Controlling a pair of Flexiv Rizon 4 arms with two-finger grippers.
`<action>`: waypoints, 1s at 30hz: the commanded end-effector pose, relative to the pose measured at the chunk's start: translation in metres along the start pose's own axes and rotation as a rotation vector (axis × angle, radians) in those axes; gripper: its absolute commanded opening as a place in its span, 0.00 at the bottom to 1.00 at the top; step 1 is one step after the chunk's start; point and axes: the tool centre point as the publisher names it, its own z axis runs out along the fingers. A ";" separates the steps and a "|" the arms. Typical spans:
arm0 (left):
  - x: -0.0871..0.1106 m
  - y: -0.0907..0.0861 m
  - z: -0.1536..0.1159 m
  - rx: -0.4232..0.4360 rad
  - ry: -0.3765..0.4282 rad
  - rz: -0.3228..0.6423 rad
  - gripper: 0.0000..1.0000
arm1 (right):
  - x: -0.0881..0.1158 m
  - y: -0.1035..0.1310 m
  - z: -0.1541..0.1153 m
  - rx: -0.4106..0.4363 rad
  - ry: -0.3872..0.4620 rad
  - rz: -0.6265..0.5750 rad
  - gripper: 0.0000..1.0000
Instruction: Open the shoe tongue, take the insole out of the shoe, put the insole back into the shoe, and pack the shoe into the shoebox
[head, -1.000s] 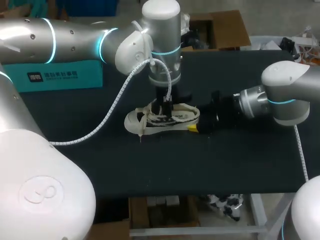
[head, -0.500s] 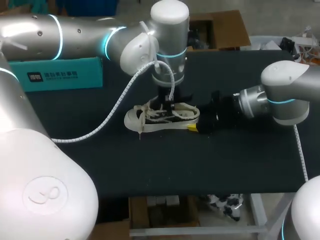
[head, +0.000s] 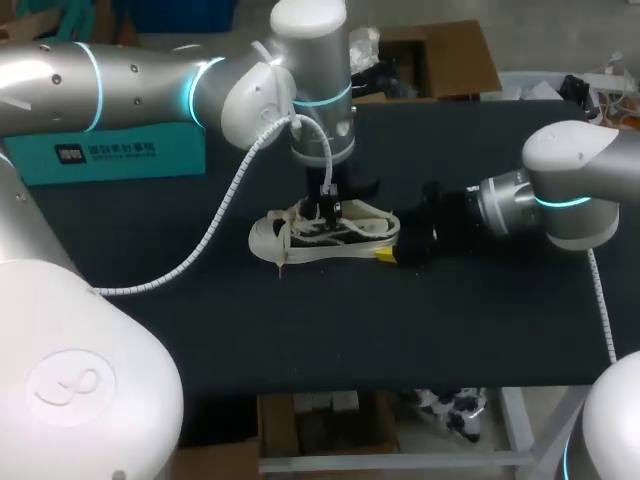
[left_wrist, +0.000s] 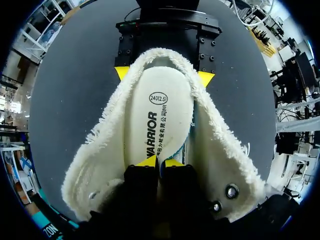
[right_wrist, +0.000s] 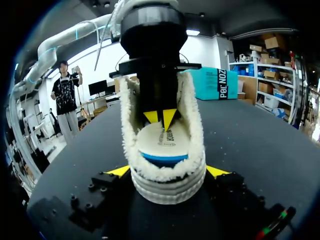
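right gripper (right_wrist: 168, 172) spread wide, clamping the heel of the shoe (head: 300, 240) from both sides, mid table (head: 400, 320). left gripper (left_wrist: 160, 162) in from above, tips nearly together, pinching the insole (left_wrist: 162, 110) inside the shoe. Teal shoebox (head: 110, 150) far left.

The left arm (head: 140, 80) swings its wrist back left (it had leaned right), and its gripper (left_wrist: 160, 161), nipping the insole (left_wrist: 159, 110), rises slightly.

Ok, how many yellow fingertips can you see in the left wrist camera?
4. The left jaws' two fingertips pinch the insole inside the shoe; the right jaws' two fingertips flank its heel. None seem hidden.
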 end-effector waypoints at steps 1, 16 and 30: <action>-0.002 0.010 -0.027 0.126 0.045 0.031 0.00 | -0.002 -0.007 0.006 -0.002 0.006 0.000 0.00; 0.002 -0.010 -0.063 0.228 0.164 0.062 0.00 | -0.002 -0.007 0.006 -0.002 0.006 0.000 0.00; 0.028 -0.042 -0.060 0.197 0.124 0.071 0.55 | -0.002 -0.007 0.006 -0.002 0.006 0.000 0.00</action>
